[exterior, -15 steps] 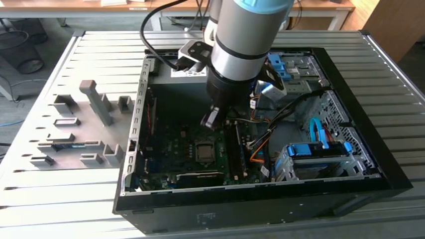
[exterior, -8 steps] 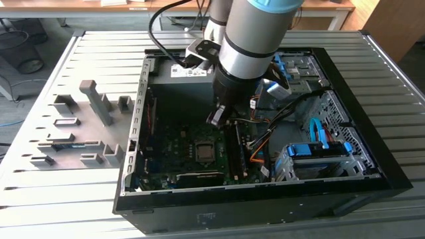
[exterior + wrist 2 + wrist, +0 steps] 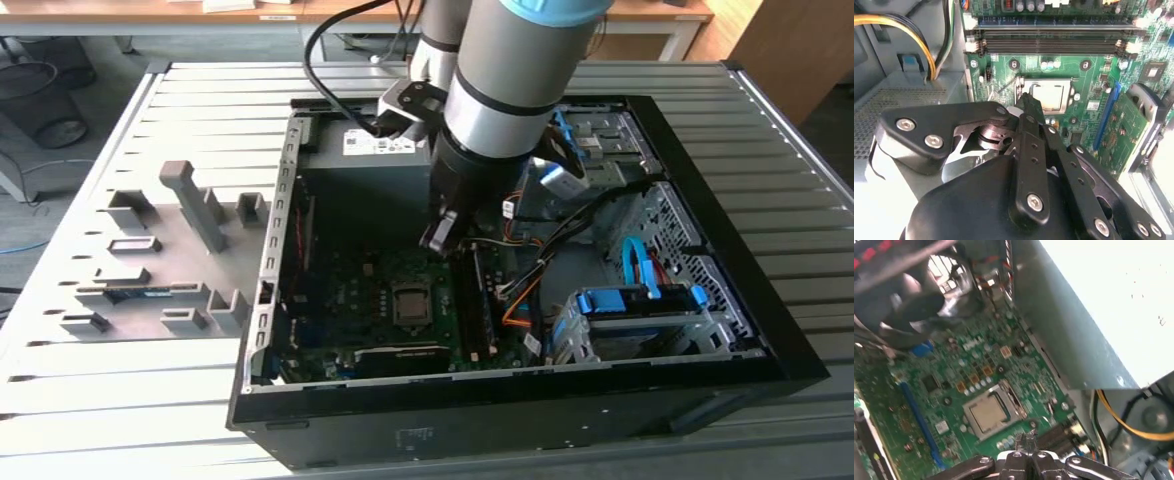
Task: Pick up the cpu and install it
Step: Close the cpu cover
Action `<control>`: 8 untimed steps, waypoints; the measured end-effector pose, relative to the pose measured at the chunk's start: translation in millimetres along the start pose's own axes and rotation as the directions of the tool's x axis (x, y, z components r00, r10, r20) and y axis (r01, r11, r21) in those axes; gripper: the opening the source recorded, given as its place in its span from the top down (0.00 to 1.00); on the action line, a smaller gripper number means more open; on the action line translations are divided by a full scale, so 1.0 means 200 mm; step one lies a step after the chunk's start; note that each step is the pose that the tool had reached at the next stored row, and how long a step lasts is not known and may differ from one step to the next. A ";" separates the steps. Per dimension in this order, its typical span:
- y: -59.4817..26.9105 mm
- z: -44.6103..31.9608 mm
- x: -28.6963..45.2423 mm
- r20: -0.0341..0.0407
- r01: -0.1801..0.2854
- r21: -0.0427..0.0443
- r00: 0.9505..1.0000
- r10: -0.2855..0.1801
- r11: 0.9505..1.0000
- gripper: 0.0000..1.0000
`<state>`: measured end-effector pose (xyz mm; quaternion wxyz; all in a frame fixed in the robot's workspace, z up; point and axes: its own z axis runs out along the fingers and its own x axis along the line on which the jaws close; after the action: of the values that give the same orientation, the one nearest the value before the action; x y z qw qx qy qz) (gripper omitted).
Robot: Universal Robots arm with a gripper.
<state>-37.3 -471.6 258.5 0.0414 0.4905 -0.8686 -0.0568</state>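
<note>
The arm is reaching down into the open computer case (image 3: 694,330) in the exterior view, its gripper (image 3: 441,236) hanging just above the green motherboard (image 3: 347,300). In the second wrist view the gripper (image 3: 1026,107) is showing its black fingers (image 3: 1030,117) drawn together into one narrow tip — nothing is sitting between them, so it is clenched and carrying nothing. In the first wrist view the fingertips (image 3: 1023,441) are likewise meeting, pressed close.

The cpu (image 3: 986,413) is lying flat inside its socket (image 3: 1015,405) on the motherboard (image 3: 949,390), its pale silvery top facing up and the metal frame ringing it. In the second wrist view the cpu (image 3: 1046,95) is sitting just beyond the gripper's tip, apart from it — no contact showing. In the exterior view the socket (image 3: 408,304) is lying just below the gripper, toward the near edge of the board.

Memory slots (image 3: 1054,42) are running across the board past the socket, and a blue slot (image 3: 1108,117) is lying to one side. Yellow and black cables (image 3: 929,55) are curving along the grey case wall. On the slatted table (image 3: 160,130), at the exterior view's left, a grey parts holder (image 3: 167,260) is standing beside the case.
</note>
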 end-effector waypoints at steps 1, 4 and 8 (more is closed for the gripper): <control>0.001 0.001 0.001 0.010 0.001 0.017 1.000 -0.001 1.000 0.90; 0.005 0.002 0.003 0.036 0.003 0.064 0.999 -0.005 0.998 0.90; 0.007 0.004 0.004 0.050 0.003 0.088 0.999 -0.008 0.996 0.90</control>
<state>-39.0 -471.5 257.9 -0.0021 0.4927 -0.8696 -0.0311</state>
